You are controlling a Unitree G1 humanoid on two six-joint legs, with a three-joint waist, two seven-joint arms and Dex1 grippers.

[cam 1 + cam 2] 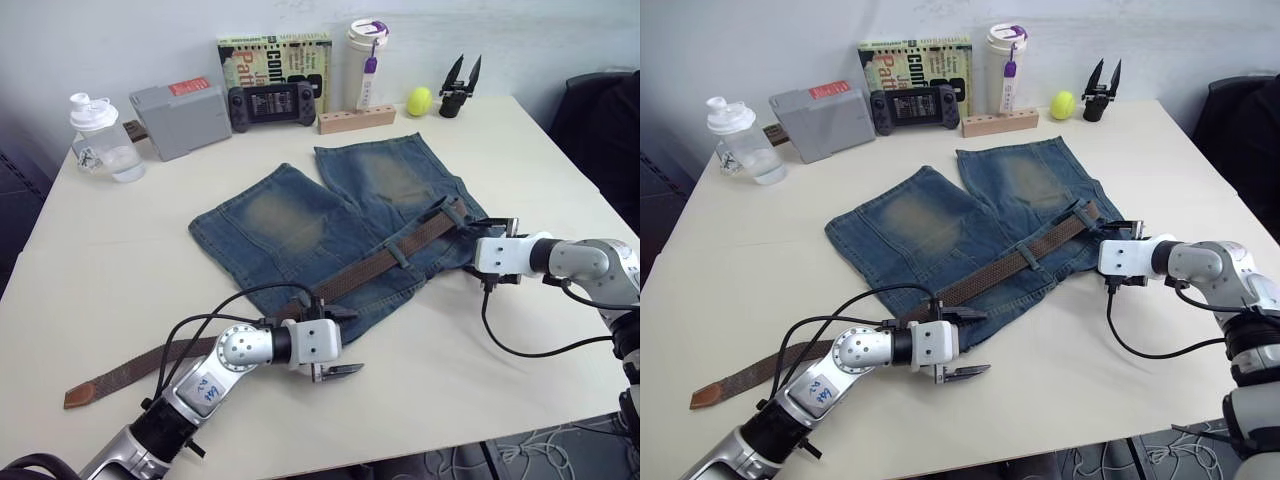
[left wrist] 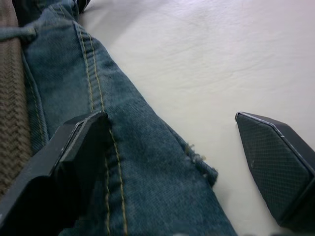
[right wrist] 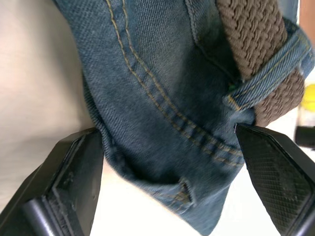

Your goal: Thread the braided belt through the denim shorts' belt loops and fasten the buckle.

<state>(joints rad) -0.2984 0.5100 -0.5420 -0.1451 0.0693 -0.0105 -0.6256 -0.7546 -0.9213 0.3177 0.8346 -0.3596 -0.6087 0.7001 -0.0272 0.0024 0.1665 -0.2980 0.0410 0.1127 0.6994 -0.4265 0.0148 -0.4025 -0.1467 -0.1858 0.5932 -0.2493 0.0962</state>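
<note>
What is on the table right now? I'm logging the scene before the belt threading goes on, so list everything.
denim shorts: 1, faded blue, table centre
braided belt: 1, brown, along waistband, tail trailing left
belt loops: 2 over the belt, blue
shaker bottle: 1, clear, back left
grey box: 1, back
game controller: 1, black
book: 1, green
tumbler: 1, white
wooden block: 1
ball: 1, yellow
spare pincer: 1, black
left pincer: open, at waistband
right pincer: open, at waistband

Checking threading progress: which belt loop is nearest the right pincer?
The belt loop at the waistband end by the right pincer, with the belt already passing under it. The other visible loop sits farther along the belt, toward the left pincer.
</note>
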